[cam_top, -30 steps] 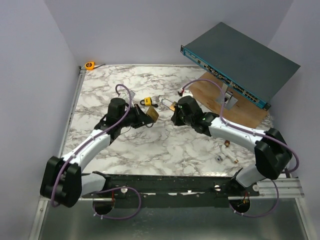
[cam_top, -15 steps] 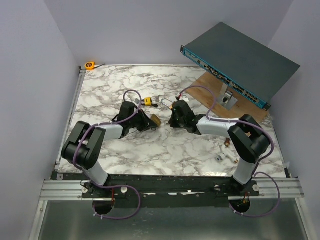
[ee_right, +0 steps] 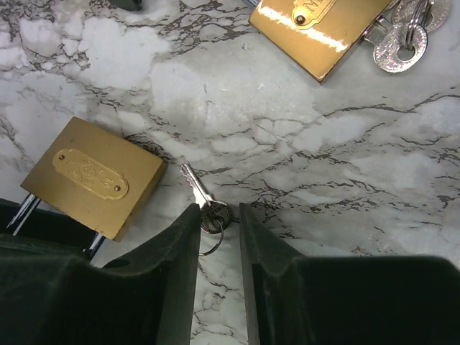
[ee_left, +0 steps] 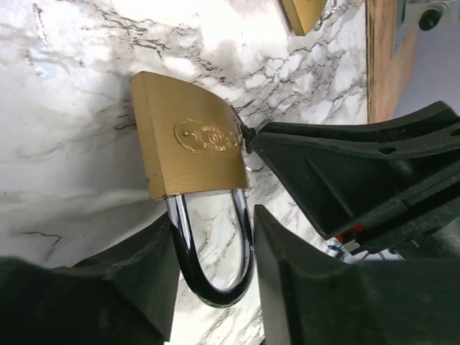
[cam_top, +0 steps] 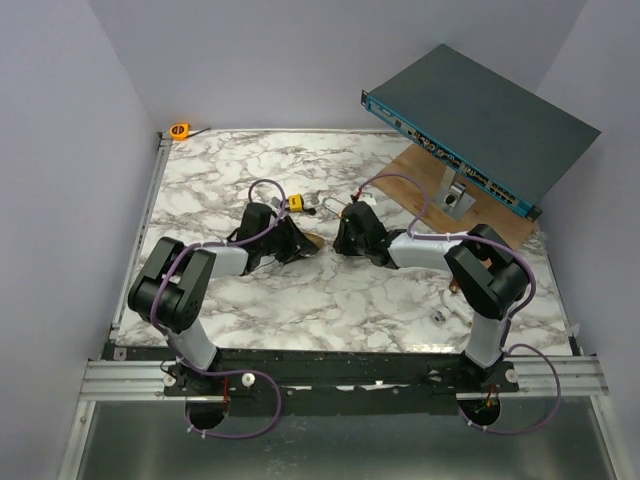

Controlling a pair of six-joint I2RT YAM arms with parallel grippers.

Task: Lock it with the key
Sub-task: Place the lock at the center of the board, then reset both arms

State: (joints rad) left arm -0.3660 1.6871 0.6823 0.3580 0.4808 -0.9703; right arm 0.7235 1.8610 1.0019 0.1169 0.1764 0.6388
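Both narrow | left hand [ee_left: 214,219] astride padlock [ee_left: 190,147] shackle [ee_left: 215,298] | right hand [ee_right: 218,210] astride key [ee_right: 192,181] | spare padlock [ee_right: 316,29] nearby

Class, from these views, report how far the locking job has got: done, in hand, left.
Done: the padlock lies on the table with its shackle inside the open left tool. In hand: the right tool straddles the key, which lies loose, tip toward the padlock. Left: draw both tools back.
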